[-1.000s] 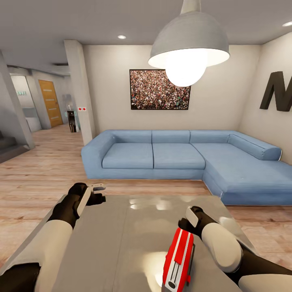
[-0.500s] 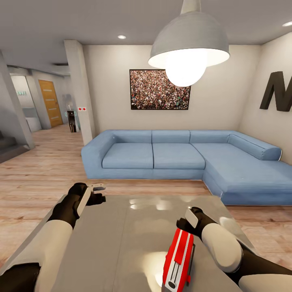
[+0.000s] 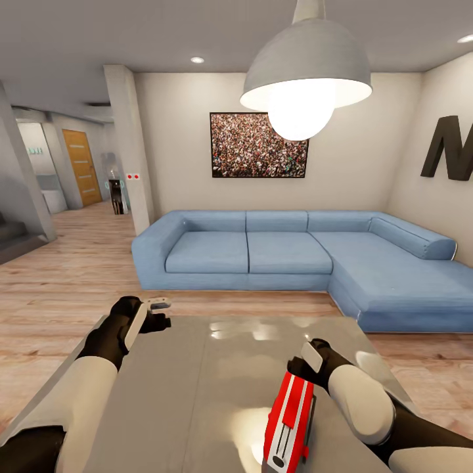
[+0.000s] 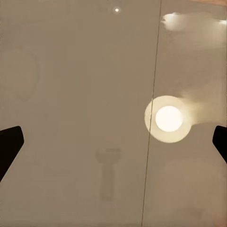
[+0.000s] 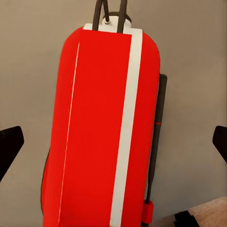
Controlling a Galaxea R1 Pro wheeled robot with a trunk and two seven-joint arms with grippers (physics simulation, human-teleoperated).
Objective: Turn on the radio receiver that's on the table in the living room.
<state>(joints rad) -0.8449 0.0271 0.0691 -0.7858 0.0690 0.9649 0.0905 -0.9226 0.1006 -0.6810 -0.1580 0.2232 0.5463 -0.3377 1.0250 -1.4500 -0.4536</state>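
1. We see the radio (image 3: pixel 290 420) lying on the grey counter (image 3: pixel 197 394), at its near right part, long side running away from us.
2. Our right arm reaches forward along the counter's right side, forearm angled inward, with the right claw (image 3: pixel 309 358) just above the radio's far end.
3. From the right wrist, the radio (image 5: pixel 101 132) sits directly under that claw, its dark tips wide apart at either edge, so it is open and holding nothing; whether it touches the radio we cannot tell.
4. Our left arm stretches forward over the counter's far left corner, left claw (image 3: pixel 152 307) turned sideways.
5. The left wrist view shows glossy counter (image 4: pixel 71 118) with a lamp reflection (image 4: pixel 169 118) and tips spread wide: open, empty.
6. A blue sofa (image 3: pixel 295 256) stands beyond the counter, under a pendant lamp (image 3: pixel 305 72).
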